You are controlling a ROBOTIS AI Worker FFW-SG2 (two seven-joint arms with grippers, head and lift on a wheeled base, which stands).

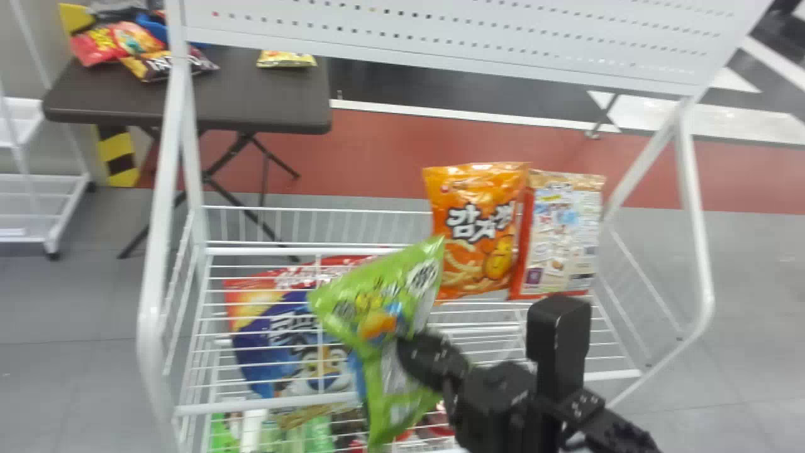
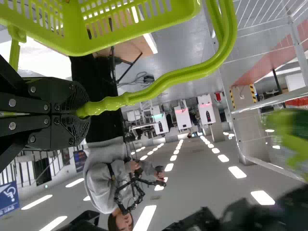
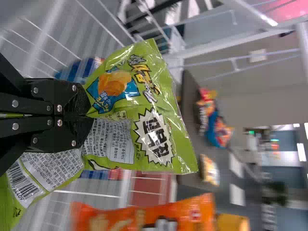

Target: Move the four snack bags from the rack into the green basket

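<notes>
Lime-green snack bag point(image 1: 377, 308) at the wire rack point(image 1: 153, 283), pinched near its middle between the right gripper's point(image 3: 86, 115) closed fingers, both ends loose. Left gripper point(image 2: 83, 109) clamped on the handle point(image 2: 192, 72) of the green basket point(image 2: 70, 33). Best handling: raise the bag clear of the wires and the orange bag point(image 1: 475, 233), carry slowly, basket steady; lower inside the rim before spreading the fingers.

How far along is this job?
The left gripper holds the green basket; whether any bag is already inside, I can't tell. The right gripper pinches the green snack bag. Remaining, apparently: basket it, then the orange bag, the bag beside it and the blue bag on the rack.
</notes>
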